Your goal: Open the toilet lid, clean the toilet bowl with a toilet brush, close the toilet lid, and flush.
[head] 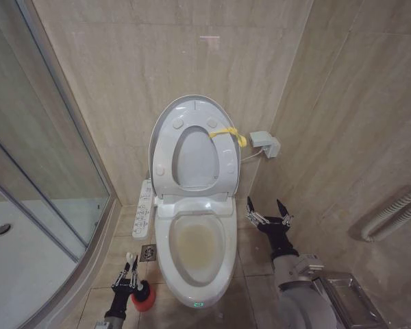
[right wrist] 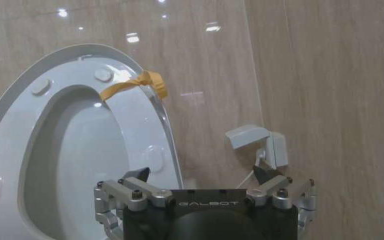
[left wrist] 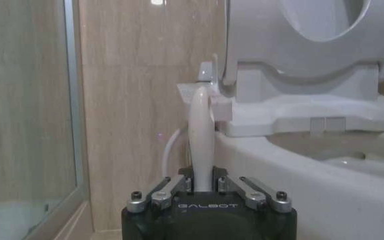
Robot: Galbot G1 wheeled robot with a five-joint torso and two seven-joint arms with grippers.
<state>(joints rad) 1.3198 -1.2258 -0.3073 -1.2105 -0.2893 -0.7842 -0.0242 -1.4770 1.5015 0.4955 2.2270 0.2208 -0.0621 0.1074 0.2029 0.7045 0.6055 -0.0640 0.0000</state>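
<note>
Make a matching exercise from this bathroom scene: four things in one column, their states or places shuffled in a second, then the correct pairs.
Things:
1. toilet lid
2. toilet bowl
3. toilet brush
4. right end effector

States or places:
A. shut in the left end effector, handle pointing up
B. open, holding nothing, beside the bowl
C. raised against the wall, yellow loop tag at its edge
D. uncovered, brownish-yellow staining inside

Pairs: 1-C, 2-D, 3-A, 4-B
</note>
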